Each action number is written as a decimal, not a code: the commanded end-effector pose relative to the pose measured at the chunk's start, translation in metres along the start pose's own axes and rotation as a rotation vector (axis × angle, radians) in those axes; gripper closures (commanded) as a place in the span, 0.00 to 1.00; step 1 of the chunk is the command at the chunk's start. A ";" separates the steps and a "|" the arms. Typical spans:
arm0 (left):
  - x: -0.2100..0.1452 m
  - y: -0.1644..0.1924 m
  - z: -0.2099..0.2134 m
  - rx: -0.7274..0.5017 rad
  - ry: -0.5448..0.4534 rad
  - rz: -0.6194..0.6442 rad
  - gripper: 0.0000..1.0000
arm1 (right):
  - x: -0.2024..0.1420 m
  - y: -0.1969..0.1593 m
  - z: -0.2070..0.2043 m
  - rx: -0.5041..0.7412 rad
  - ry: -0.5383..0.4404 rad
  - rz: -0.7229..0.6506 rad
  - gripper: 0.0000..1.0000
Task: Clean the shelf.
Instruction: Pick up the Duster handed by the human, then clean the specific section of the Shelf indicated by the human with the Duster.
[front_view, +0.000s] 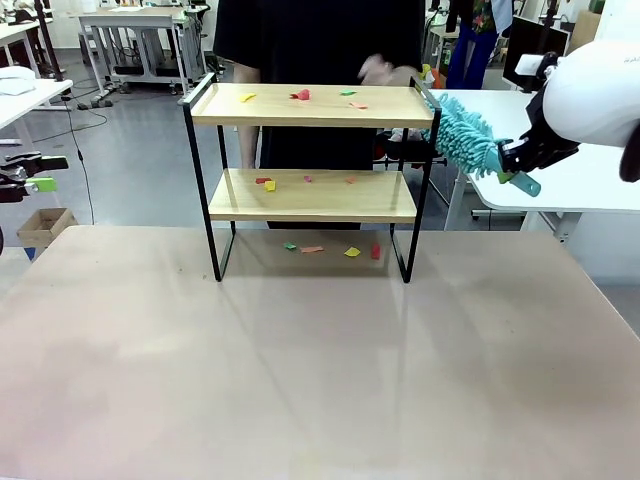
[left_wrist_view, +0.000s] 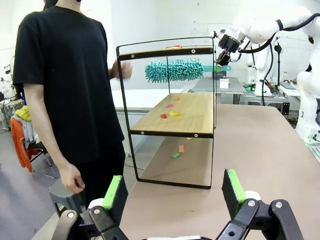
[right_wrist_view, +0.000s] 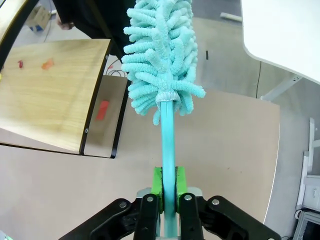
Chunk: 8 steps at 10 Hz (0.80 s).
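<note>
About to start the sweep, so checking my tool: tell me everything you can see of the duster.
The duster has a fluffy teal head of soft chenille-like strands on a flat teal handle, plastic by its look. The right gripper is shut on the handle between its green pads, the handle's end poking out behind. The head is in the air at the right end of the shelf, beside the top board's frame; whether it touches cannot be told.
</note>
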<state>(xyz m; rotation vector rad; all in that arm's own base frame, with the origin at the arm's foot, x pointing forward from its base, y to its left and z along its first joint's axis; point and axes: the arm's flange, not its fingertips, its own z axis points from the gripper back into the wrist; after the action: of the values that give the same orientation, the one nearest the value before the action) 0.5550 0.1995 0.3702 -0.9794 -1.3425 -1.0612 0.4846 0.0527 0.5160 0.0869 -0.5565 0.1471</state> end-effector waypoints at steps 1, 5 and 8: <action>0.003 -0.001 0.000 0.001 -0.002 -0.006 0.00 | 0.001 0.000 0.002 0.009 -0.006 0.000 1.00; 0.003 -0.001 0.000 0.001 -0.002 -0.006 0.00 | 0.001 0.000 0.002 0.009 -0.006 0.000 1.00; 0.003 -0.001 0.000 0.001 -0.002 -0.006 0.00 | 0.001 0.000 0.002 0.009 -0.006 0.000 1.00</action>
<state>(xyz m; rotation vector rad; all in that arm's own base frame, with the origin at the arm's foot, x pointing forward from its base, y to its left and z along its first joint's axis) 0.5550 0.1995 0.3702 -0.9795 -1.3425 -1.0612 0.4846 0.0527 0.5159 0.0869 -0.5562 0.1471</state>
